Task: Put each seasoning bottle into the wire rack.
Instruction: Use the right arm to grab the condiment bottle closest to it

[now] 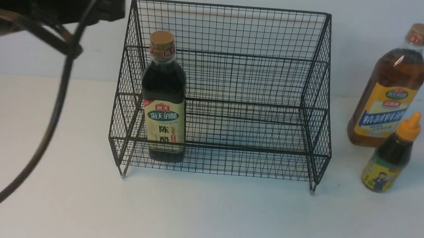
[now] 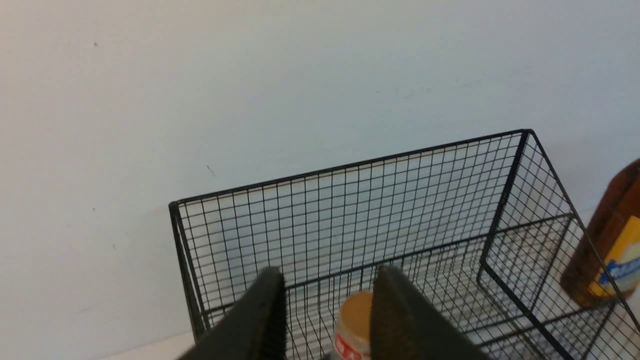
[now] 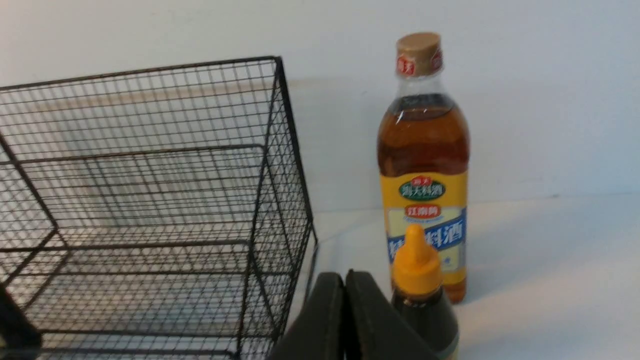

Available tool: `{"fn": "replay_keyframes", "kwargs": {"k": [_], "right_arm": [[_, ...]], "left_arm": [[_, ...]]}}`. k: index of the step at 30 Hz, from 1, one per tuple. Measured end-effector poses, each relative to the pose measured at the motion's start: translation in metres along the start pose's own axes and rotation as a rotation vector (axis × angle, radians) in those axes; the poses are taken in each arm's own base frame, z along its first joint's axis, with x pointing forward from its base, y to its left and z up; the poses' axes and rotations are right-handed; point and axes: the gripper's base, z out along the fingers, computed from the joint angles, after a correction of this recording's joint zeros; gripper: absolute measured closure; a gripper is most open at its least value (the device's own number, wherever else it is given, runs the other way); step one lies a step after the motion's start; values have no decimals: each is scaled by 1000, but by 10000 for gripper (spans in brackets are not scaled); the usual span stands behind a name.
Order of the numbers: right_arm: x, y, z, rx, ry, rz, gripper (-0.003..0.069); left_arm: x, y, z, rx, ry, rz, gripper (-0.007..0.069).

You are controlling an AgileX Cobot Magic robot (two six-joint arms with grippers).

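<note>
See white counter (image 1: 204, 216) carrying everything; wire rack (image 1: 231, 160) mid-counter, upright on its feet, back close to the wall; amber bottle (image 1: 388, 91) upright on the counter to the right of the rack, outside it; vinegar bottle (image 1: 164, 104) upright in the rack's lower front tier, at the left end; squeeze bottle (image 1: 392, 156) upright just in front of the amber bottle, also outside the rack; left end effector (image 2: 327, 295) raised, fingers partly open, gripping nothing, vinegar cap visible between them; right end effector (image 3: 345, 280) low beside the squeeze bottle, fingers pressed together, empty.
</note>
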Motion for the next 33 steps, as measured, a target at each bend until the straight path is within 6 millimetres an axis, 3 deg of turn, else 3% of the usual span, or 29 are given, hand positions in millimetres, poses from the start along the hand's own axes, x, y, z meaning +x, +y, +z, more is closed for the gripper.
{"fn": "replay_keyframes", "kwargs": {"k": [1,2,3,6,9,10,13,14,16,19,21,23,27,33], "right_arm": [[0,0,0,0,0,-3,672],[-3,-4,13,26,1,-28,672],[-4,-5,18,38,1,-36,669],[-4,-11,37,78,13,-43,657],[7,-20,68,128,71,-2,601],[7,-20,68,128,71,-2,601],[13,-25,87,157,107,21,519],[16,-26,100,172,119,23,440],[19,-25,111,177,120,13,361],[21,-19,122,169,115,-10,268],[27,-13,133,163,108,-65,169],[30,-12,140,169,101,-88,128],[42,-17,157,219,90,-103,81],[63,-19,185,227,151,-92,74]], "left_arm": [[1,0,0,0,8,0,482],[0,-1,-12,5,29,1,561],[0,-1,-19,8,42,3,590],[2,-2,-34,9,64,11,621],[17,-2,-53,5,77,24,629],[20,-2,-53,4,86,25,629],[41,-1,-67,-3,100,37,629],[57,0,-78,-9,105,49,629],[73,1,-90,-16,99,62,629],[91,2,-99,-22,93,73,629],[108,3,-108,-31,65,91,629],[115,4,-113,-34,45,98,629],[122,4,-119,-34,23,86,629],[122,4,-120,-35,16,45,629]]}}
